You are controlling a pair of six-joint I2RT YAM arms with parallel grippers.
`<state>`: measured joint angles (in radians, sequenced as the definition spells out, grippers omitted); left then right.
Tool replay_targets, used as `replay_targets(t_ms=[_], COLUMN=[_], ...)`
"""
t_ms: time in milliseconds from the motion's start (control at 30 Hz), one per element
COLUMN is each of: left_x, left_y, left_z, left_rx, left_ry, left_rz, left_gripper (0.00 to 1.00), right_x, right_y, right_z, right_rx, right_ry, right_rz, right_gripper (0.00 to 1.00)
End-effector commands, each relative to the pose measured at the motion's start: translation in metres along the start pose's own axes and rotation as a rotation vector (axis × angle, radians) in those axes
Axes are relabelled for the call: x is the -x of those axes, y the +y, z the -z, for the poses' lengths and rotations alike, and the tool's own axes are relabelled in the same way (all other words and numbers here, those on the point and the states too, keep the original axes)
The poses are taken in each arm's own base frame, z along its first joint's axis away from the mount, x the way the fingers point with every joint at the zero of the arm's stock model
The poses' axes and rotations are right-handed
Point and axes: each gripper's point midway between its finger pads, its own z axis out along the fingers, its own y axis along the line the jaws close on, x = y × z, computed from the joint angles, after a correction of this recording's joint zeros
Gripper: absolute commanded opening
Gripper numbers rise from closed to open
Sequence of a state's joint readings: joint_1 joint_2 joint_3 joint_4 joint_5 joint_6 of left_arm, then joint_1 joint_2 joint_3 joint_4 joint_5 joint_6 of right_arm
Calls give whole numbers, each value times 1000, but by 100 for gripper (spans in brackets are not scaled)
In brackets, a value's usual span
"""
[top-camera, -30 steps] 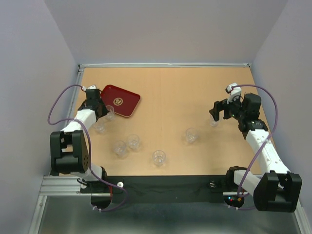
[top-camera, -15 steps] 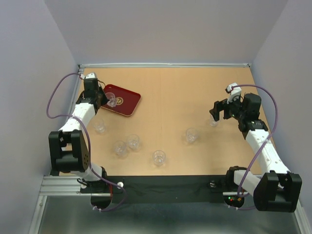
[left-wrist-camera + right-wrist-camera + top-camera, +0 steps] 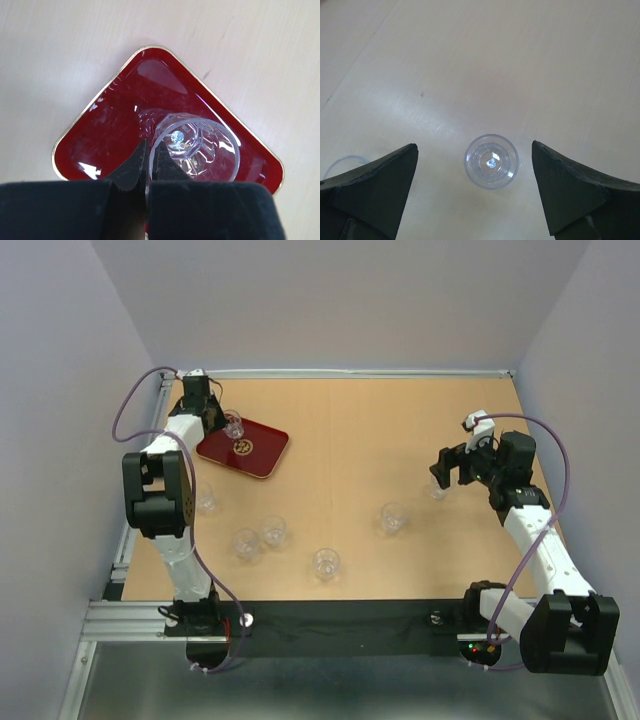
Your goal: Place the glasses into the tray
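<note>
The dark red tray (image 3: pixel 258 452) lies at the far left of the table, and it fills the left wrist view (image 3: pixel 115 125). My left gripper (image 3: pixel 226 421) is shut on the rim of one clear glass (image 3: pixel 237 427), one finger inside and one outside, and holds it over the tray (image 3: pixel 149 151). That glass (image 3: pixel 200 147) hangs upright above the red surface. My right gripper (image 3: pixel 446 470) is open, its fingers wide apart on either side of another glass (image 3: pixel 491 161) that stands on the table (image 3: pixel 437 488). The gripper's midpoint is above it (image 3: pixel 474 148).
Several more glasses stand on the wooden table: one near the left edge (image 3: pixel 206 500), two close together (image 3: pixel 245 543) (image 3: pixel 273 531), one near the front (image 3: pixel 326 562) and one right of centre (image 3: pixel 393 517). A glass rim shows at the lower left of the right wrist view (image 3: pixel 342 165).
My left arm has swung away from the front-left of the tray to its far side, carrying the glass over the tray. The right arm has not moved.
</note>
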<state>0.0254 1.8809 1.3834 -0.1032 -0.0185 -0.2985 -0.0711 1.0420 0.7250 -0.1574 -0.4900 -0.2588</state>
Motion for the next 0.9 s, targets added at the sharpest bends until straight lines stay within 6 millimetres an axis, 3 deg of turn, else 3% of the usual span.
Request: replay_targets(t_ms=[0,133,167,267,300,400,467,567,600,633,667,867], left_x=[32,35,36,38,41,54,62,82,97,97,111,84], left_y=[-5,2,4,7,6,3,-1,-10,-15,-14,-18,-12], left_z=[-2,-13,-15,-21,-22,-16,-10,13,33,40,66,129], left_rx=[5,51,66,87,89,88,75,42,23,15,-6,-82], left_ry=[-55,-47,-46,-38,-41,-67,-80,-128,-176,-189,-242,-334], left_rz=[6,-1,-4,-10,-13,-13,-13,-10,-6,-13,-14,33], left_gripper=[0,0,4,24,38,60,65,71,73,75,76,88], right_x=[24,24,24,25,25,26,26,26,26,27,26,27], right_y=[-2,-3,-3,-3,-3,-3,-3,-4,-4,-4,-4,-2], right_z=[5,5,5,6,6,7,7,7,8,8,8,8], right_rx=[-8,-10,-10,-12,-12,-16,-17,-21,-21,-21,-21,-13], right_ry=[-58,-59,-61,-62,-63,-65,-66,-65,-67,-68,-65,-71], right_rz=[41,41,41,43,45,46,49,50,52,53,53,56], right_gripper=[100,100,100,100,100,100,100,100,100,100,100,100])
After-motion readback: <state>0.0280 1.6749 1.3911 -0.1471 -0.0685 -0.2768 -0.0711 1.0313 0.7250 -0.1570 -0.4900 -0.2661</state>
